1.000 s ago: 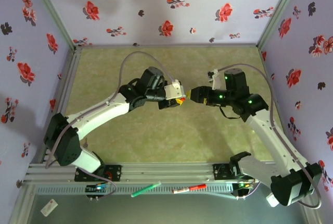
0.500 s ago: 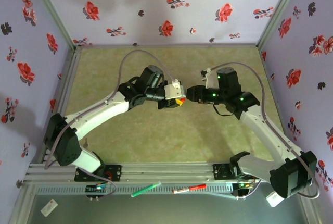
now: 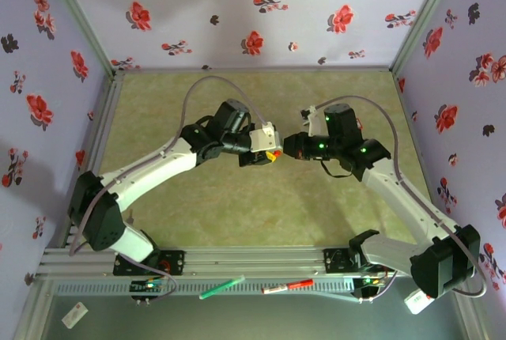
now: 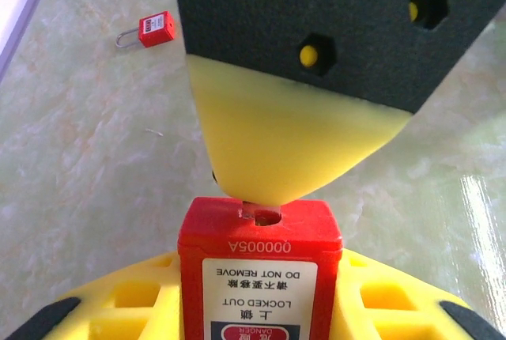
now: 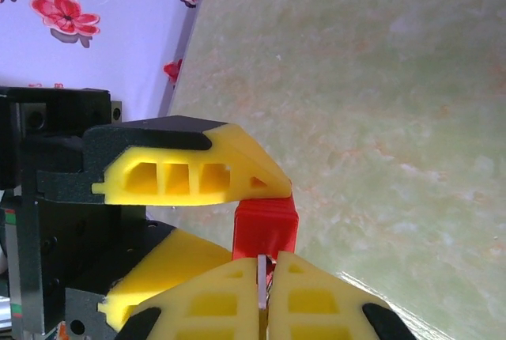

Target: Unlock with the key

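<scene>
My right gripper (image 5: 265, 270) pinches a thin metal strip I take for the key (image 5: 259, 281), its tip at the keyhole (image 4: 265, 215) of the red padlock (image 4: 259, 265), which my left gripper (image 3: 266, 151) clamps above the table, keyhole turned toward it, to steady the insertion.

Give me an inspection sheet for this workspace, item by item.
Surface: green marbled tabletop, no spills seen.
Job's things: red plastic safety padlock held above the table; thin metal key at its keyhole end.
Clutter: second red padlock with silver shackle lying on the table; green pen and red-white marker by the front rail.
Hands: left hand shut on the padlock; right hand shut on the key.
Cables: grey cables loop above both arms, no snag seen.
Surroundings: lilac walls with red flower print.
</scene>
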{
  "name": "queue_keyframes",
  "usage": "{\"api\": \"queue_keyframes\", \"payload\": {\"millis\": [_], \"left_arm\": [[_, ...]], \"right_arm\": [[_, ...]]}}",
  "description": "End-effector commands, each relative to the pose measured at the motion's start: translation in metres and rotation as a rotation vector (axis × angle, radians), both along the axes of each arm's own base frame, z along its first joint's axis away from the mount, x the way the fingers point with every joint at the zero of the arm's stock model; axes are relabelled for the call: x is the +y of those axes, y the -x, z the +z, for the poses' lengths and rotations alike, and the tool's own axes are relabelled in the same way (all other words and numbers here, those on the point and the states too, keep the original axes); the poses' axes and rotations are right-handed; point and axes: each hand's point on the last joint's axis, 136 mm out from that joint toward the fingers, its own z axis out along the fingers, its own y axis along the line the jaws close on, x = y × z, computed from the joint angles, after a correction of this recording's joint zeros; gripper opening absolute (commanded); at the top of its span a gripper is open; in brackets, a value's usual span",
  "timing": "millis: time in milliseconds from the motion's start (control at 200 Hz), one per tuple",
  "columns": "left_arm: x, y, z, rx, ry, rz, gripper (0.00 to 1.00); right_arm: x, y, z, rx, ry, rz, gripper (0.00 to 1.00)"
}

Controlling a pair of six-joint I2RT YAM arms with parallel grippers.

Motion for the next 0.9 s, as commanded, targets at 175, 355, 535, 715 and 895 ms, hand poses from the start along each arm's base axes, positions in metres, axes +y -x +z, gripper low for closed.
{"api": "queue_keyframes", "payload": {"millis": [175, 355, 535, 715, 895], "left_arm": [[-0.007, 0.016, 0.018, 0.105, 0.023, -0.085, 0.00], [-0.013, -0.009, 0.025, -0.069, 0.115, 0.030, 0.00], [-0.024, -0.035, 0.020, -0.461, 0.090, 0.176, 0.00], [-0.030, -0.053, 0.021, -0.681, 0.083, 0.261, 0.00], [-0.034, -0.060, 0.012, -0.750, 0.082, 0.288, 0.00]], "right_arm": [[-0.003, 0.008, 0.013, -0.243, 0.061, 0.114, 0.00], [-0.002, -0.008, 0.004, -0.013, 0.057, -0.013, 0.00], [0.011, -0.026, -0.001, 0.223, -0.114, -0.176, 0.00], [0.012, -0.035, -0.008, 0.372, -0.238, -0.298, 0.00], [0.010, -0.041, -0.017, 0.479, -0.344, -0.369, 0.00]]}}
